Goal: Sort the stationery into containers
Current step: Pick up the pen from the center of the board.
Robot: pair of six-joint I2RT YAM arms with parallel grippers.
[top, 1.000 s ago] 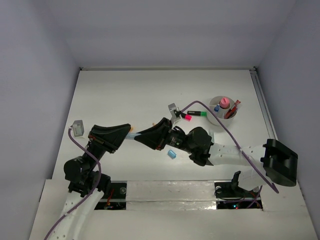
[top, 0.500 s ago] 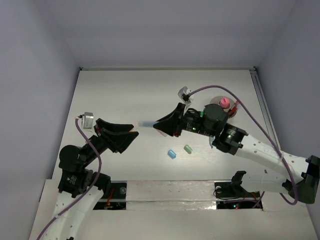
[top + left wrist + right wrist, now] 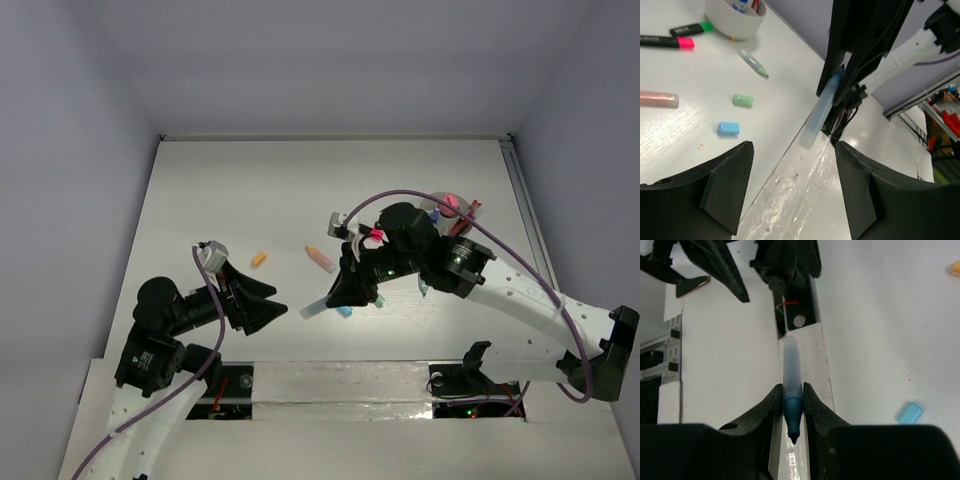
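— Between the right jaws sits the blue marker [image 3: 791, 371], clamped near its tip; the left jaws, shut on it a second ago, now stand open and empty just off its far end

— Handover done, then; what else differs?

— Both arms have drawn apart; the cup [image 3: 734, 26] lies well behind the right jaws, so the drop remains

Left claw [image 3: 792, 186] gapes open; right claw [image 3: 791, 391] pinches a blue pen [image 3: 791, 360].
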